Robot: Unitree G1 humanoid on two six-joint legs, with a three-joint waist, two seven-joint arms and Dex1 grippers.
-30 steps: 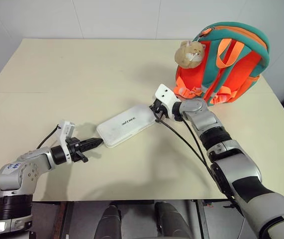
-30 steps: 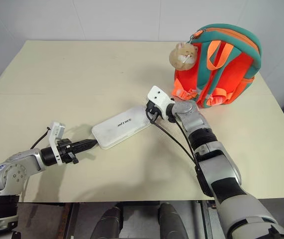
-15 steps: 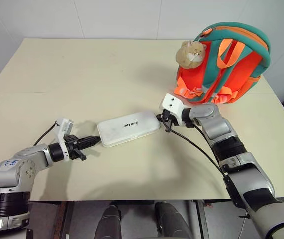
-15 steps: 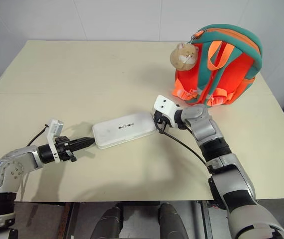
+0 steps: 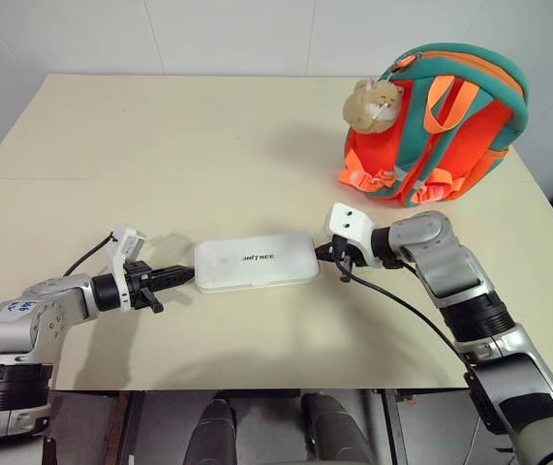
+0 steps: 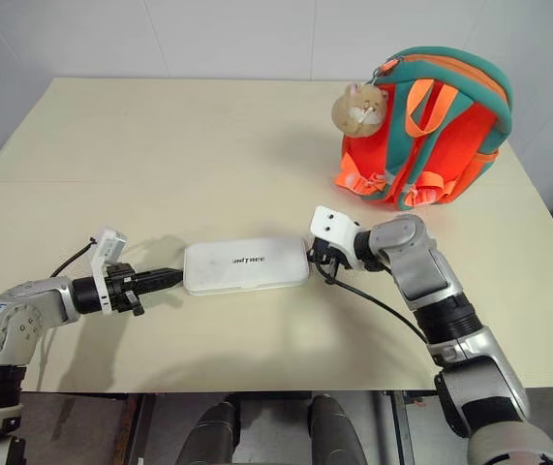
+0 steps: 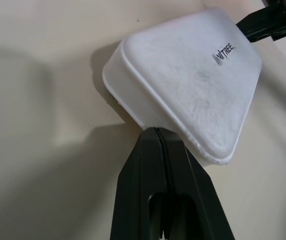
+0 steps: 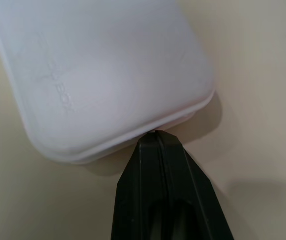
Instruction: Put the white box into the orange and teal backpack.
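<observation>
- The white box (image 5: 257, 263) lies flat on the surface (image 5: 160, 145), well short of the orange and teal backpack (image 5: 436, 126), which stands upright at the far right.
- Left gripper (image 5: 187, 276) and right gripper (image 5: 322, 254) each have their fingers pressed together, tips touching opposite short ends of the box.
- It looks rigid, light and smooth, so likely slippery; squeezing it between both ends seems the best hold.

Bare table (image 5: 160, 145) lies open behind the white box (image 5: 257, 263); backpack (image 5: 441, 126) blocks far right
</observation>
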